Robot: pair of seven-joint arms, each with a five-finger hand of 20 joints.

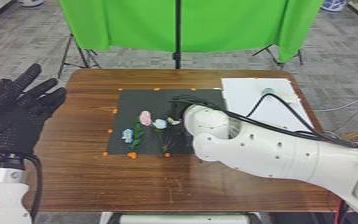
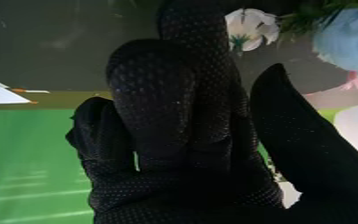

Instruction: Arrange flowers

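Bright, fairly even light covers the head view; the white sheet near the table's far right corner looks almost washed out. In the right wrist view, the right hand is deeply shaded against brighter green cloth with pale streaks.
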